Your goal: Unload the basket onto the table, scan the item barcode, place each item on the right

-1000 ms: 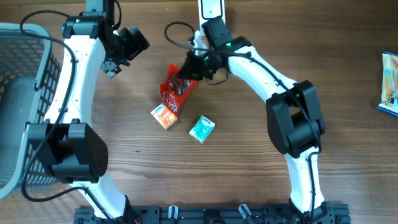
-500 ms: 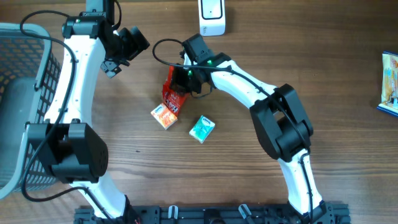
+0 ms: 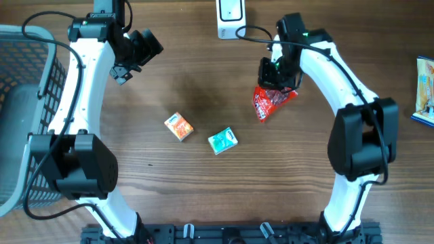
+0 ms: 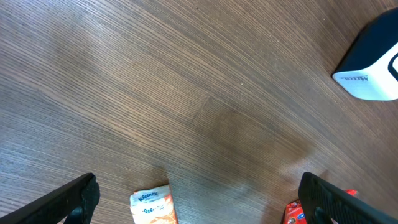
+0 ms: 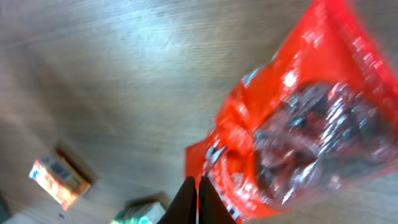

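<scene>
Wooden table [image 3: 169,196]; on it orange box [image 3: 179,126], teal box [image 3: 222,140], white scanner [image 3: 230,15]

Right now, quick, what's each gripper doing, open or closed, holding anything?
Left gripper: fingers wide open, holding nothing.
Right gripper: fingers closed on the red snack bag.

Soft even light from above, crisp overhead view, faint shadows on the brown wooden tabletop [image 3: 224,196], right wrist view motion-blurred, white glare on the crinkly red plastic snack bag [image 5: 323,124]
</scene>
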Controlling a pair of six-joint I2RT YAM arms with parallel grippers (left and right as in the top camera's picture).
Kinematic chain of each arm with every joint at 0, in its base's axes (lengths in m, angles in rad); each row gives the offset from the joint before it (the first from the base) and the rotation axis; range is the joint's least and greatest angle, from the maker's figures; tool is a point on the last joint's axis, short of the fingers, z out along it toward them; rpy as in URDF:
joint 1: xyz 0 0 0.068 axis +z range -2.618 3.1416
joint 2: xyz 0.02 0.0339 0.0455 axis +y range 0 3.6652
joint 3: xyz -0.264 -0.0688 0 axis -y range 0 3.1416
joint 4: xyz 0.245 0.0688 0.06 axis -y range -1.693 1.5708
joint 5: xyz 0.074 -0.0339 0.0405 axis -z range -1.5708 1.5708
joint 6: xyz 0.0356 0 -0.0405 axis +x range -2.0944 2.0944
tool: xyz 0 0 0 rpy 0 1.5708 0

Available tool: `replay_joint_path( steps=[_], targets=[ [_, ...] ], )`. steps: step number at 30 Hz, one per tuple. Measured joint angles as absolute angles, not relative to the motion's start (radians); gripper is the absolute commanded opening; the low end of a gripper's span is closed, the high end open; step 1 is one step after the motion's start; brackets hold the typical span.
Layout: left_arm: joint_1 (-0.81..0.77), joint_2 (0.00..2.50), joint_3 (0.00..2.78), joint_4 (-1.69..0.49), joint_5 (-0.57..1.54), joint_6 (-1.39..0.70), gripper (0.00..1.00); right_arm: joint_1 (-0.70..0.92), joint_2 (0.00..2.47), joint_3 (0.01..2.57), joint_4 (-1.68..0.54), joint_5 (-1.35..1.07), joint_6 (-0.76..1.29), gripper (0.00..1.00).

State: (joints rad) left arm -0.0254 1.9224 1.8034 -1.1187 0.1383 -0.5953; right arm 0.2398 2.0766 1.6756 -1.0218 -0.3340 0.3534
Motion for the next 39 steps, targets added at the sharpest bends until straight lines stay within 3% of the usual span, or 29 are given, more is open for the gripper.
replay_joint_path(
  steps=[2,8,13,18,28,31,35,39],
  targets=[
    [-0.025,1.922,1.803,-1.118,0.138,-0.595,1.0,0.271,2.077,1.618,-1.004,-0.288,0.385,0.04],
    [-0.025,1.922,1.803,-1.119,0.138,-0.595,1.0,0.31,2.043,1.336,-0.614,-0.331,0.52,0.04],
    [-0.025,1.922,1.803,-1.119,0.138,-0.595,1.0,0.293,2.022,1.351,-0.748,-0.371,0.534,0.04],
    [-0.025,1.922,1.803,-1.119,0.138,-0.595,1.0,0.27,1.848,1.381,-0.659,-0.34,0.558,0.04],
    [-0.025,1.922,1.803,-1.119,0.138,-0.595,1.0,0.412,2.062,1.353,-0.655,-0.29,0.688,0.04],
    [-0.025,1.922,1.803,-1.119,0.138,-0.595,1.0,0.373,1.983,1.378,-0.748,-0.279,0.652,0.04],
    [-0.025,1.922,1.803,-1.119,0.138,-0.596,1.0,0.193,1.779,1.43,-0.743,-0.243,0.605,0.04],
    [-0.025,1.922,1.803,-1.118,0.138,-0.595,1.0,0.166,1.905,1.339,-0.525,-0.548,0.512,0.04]
  ],
)
